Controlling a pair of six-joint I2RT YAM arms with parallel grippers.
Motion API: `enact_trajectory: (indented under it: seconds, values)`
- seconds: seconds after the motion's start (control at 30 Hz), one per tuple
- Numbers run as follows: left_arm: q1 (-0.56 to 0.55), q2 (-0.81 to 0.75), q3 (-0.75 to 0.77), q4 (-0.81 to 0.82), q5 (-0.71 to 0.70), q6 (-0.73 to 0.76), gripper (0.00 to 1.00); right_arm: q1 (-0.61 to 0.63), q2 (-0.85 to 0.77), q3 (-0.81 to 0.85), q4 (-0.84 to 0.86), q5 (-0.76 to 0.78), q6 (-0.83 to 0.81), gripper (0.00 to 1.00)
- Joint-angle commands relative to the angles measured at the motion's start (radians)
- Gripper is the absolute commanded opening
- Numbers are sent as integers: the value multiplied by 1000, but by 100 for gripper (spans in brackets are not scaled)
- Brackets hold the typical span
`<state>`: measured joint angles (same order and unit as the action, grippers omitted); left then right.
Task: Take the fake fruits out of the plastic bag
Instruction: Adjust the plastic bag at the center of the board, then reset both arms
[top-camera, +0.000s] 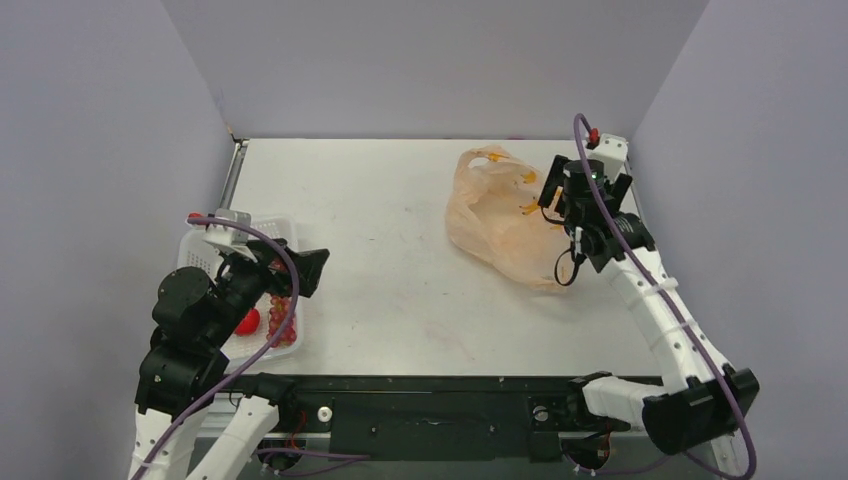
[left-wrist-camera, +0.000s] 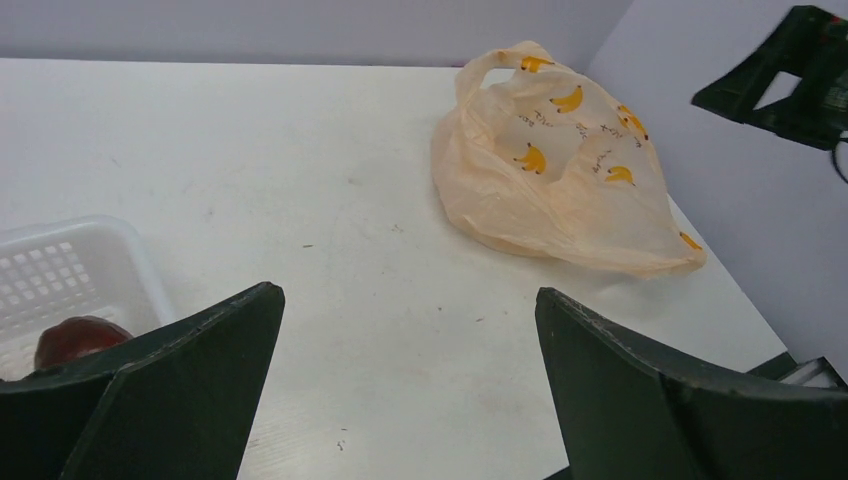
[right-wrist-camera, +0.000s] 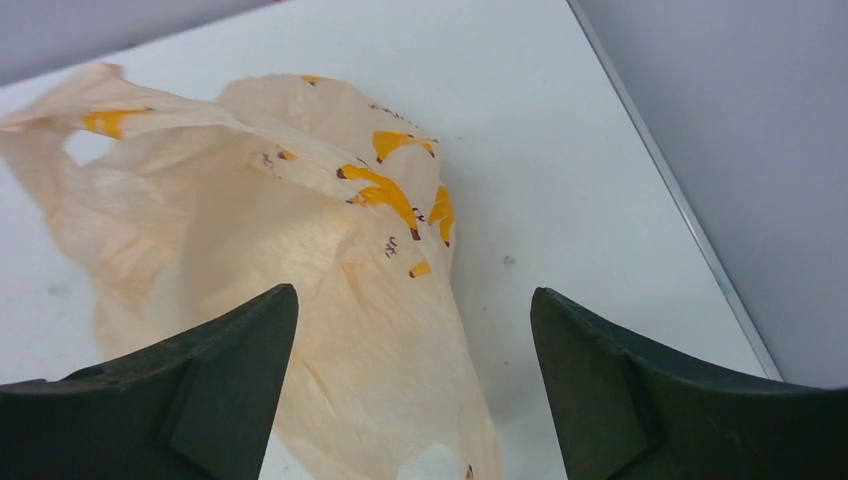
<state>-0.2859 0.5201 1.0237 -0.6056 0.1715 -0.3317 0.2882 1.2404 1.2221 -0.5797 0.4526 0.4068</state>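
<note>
The peach-orange plastic bag (top-camera: 497, 215) lies crumpled on the table at the back right; no red shape shows through it. It also shows in the left wrist view (left-wrist-camera: 560, 190) and the right wrist view (right-wrist-camera: 300, 260). A bright red fruit (top-camera: 247, 322) and a cluster of red berries (top-camera: 284, 312) lie in the white mesh basket (top-camera: 272, 226). A dark red round fruit (left-wrist-camera: 76, 338) sits in the basket (left-wrist-camera: 70, 262) too. My left gripper (top-camera: 308, 272) (left-wrist-camera: 405, 300) is open and empty beside the basket's right edge. My right gripper (top-camera: 585, 183) (right-wrist-camera: 415, 295) is open and empty above the bag's right side.
Grey walls enclose the table on three sides. The right wall and the table's right edge (right-wrist-camera: 670, 190) run close to the bag. The black rail with the arm bases (top-camera: 430, 410) lines the near edge.
</note>
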Motion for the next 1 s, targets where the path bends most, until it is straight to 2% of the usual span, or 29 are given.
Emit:
enact_trajectory:
  seconds: [0.0, 0.2, 0.3, 0.53, 0.83, 0.9, 0.97]
  values:
    - [3, 2, 97, -1, -123, 40, 97, 71, -186, 68, -76, 51, -72, 83]
    - [1, -12, 191, -16, -230, 54, 97, 135, -440, 63, -79, 8, -109, 84]
    - [1, -22, 229, -11, -261, 51, 97, 137, -557, 61, -69, 55, -112, 84]
    - [-15, -28, 309, -46, -319, 69, 97, 137, -630, 112, -99, 139, -135, 86]
    - [-24, -53, 295, -35, -379, 91, 97, 137, -647, 79, -67, 103, -142, 86]
    - [-24, -54, 290, -34, -378, 88, 97, 136, -651, 66, -59, 53, -166, 85]
    - [-24, -55, 285, -32, -372, 87, 97, 138, -659, 75, -64, 85, -141, 86]
